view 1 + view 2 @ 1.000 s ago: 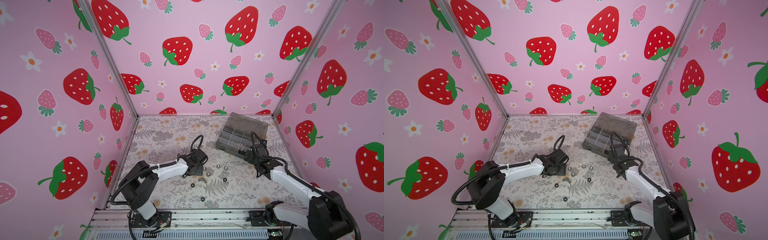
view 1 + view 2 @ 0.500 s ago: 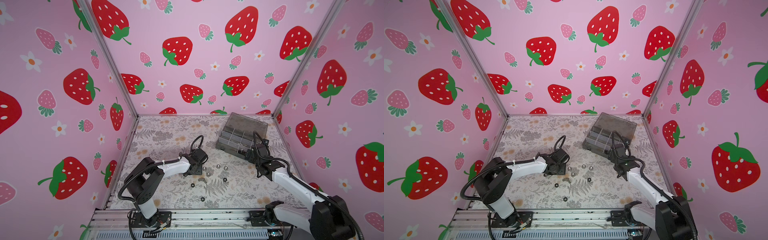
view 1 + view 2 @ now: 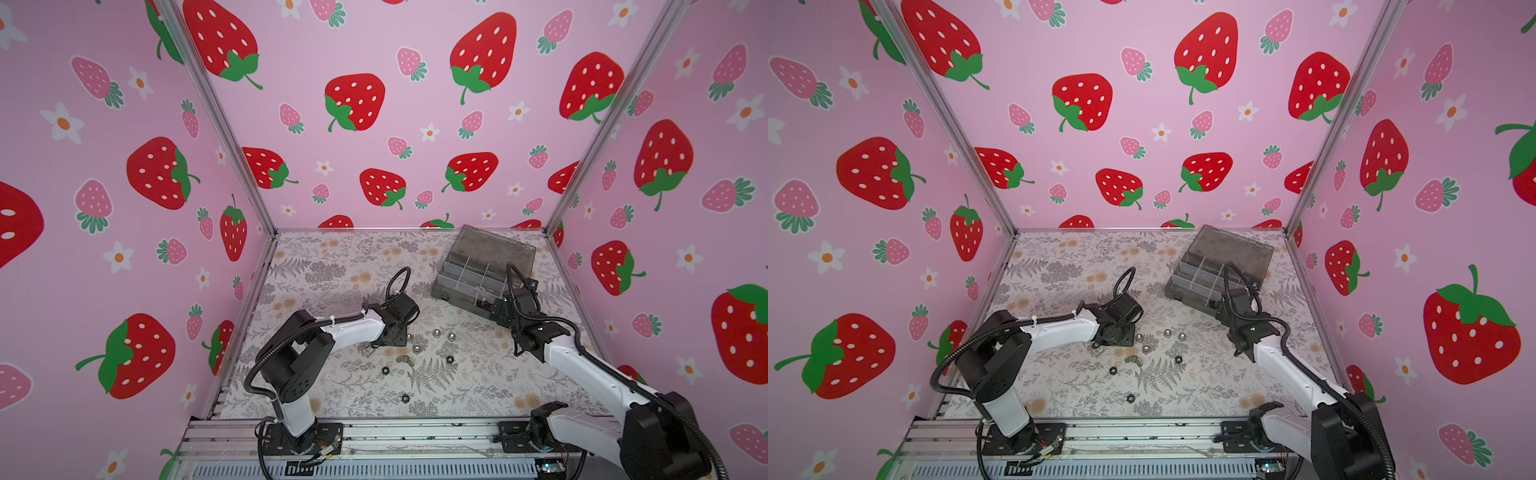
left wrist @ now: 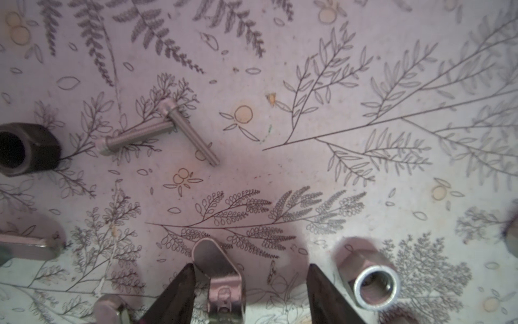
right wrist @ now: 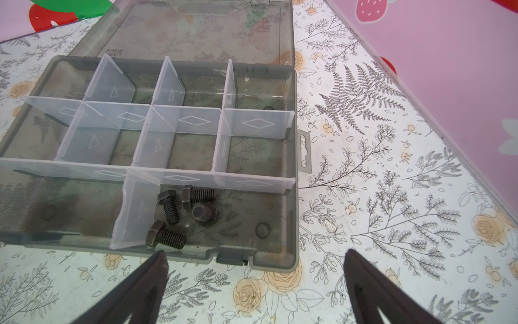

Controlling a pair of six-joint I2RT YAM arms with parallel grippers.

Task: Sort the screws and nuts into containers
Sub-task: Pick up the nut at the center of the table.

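Now hovering low over the middle of the counter [image 3: 332, 266], holding the left fingers [image 4: 176, 294] spread around a silver wing nut [image 4: 221, 280]: one finger right beside its wing, the other standing clear, so not pinching it. Lying just beside that clear finger, a silver nut [image 4: 375, 286] showing its bore. Lying farther off, two slim silver screws [image 4: 137, 134] touching in a V, and a black hex nut [image 4: 25, 148] near them. Holding the right fingers [image 5: 145, 283] wide apart, gripping nothing, just at the near wall of the grey organiser box [image 5: 291, 168], sitting far right on the counter with its lid [image 5: 196, 28] lying open behind. Resting in one near-row compartment, four black bolts [image 5: 171, 207].
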